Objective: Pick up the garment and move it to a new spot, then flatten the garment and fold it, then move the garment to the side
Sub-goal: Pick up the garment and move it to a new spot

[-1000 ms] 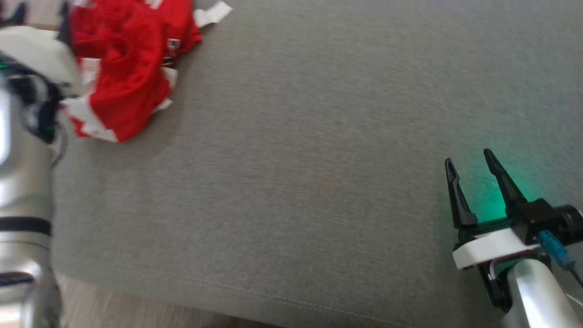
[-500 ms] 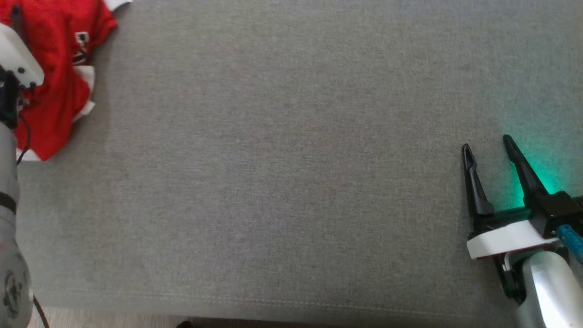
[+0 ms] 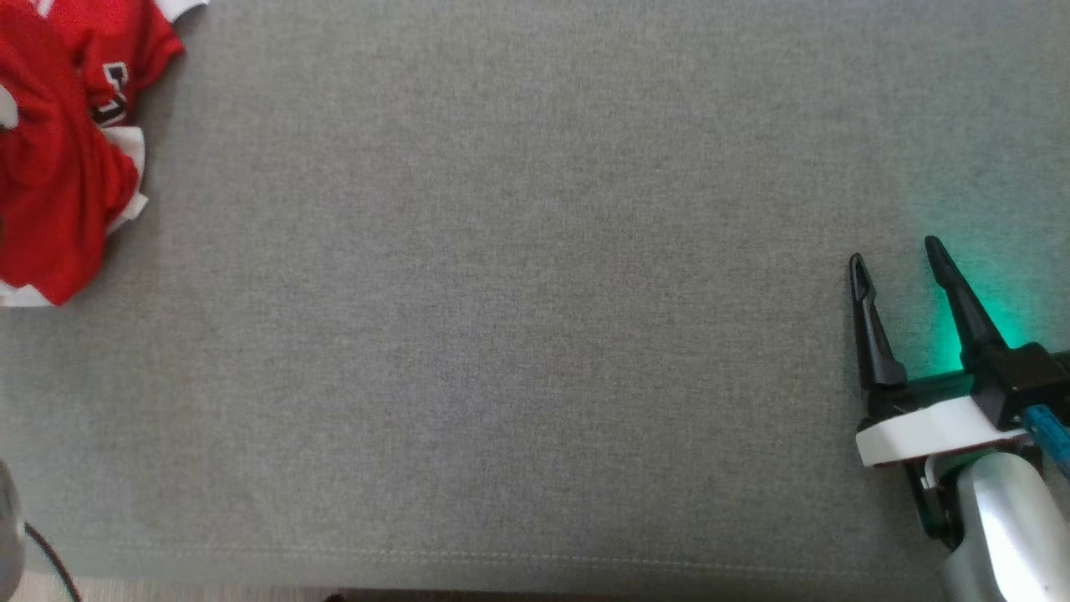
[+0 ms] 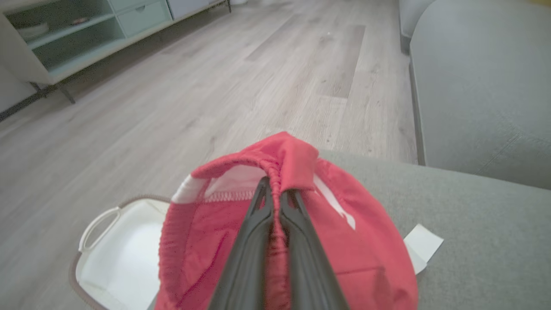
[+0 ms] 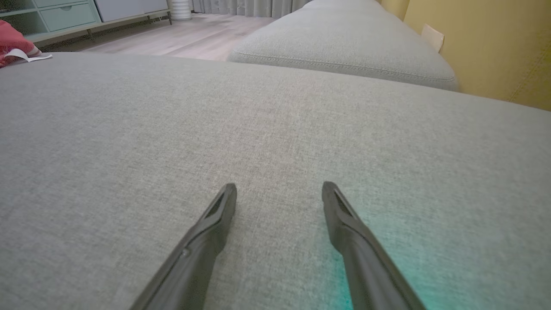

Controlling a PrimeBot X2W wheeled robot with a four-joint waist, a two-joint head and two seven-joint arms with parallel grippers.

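The garment point(image 3: 58, 150) is red with white trim, bunched at the far left of the grey cushion point(image 3: 518, 318) in the head view. In the left wrist view my left gripper point(image 4: 275, 189) is shut on a gathered fold of the garment point(image 4: 344, 254), with red cloth pinched between the two dark fingers. My right gripper point(image 3: 894, 259) stands open at the lower right of the cushion with nothing between its fingers. In the right wrist view the right gripper point(image 5: 280, 193) hovers just over bare grey fabric, and a bit of the garment point(image 5: 15, 43) shows at the far left.
A white basket point(image 4: 112, 254) sits on the wooden floor point(image 4: 215, 86) just beyond the cushion's edge, below the garment. A pale green cabinet point(image 4: 86, 34) stands across the floor. A second grey cushion point(image 5: 344, 43) lies ahead of the right gripper, by a yellow wall point(image 5: 486, 43).
The head camera has turned, so the garment has slid toward the picture's left edge and the left arm has left that view. The left gripper has shut on the garment. The right gripper stays open.
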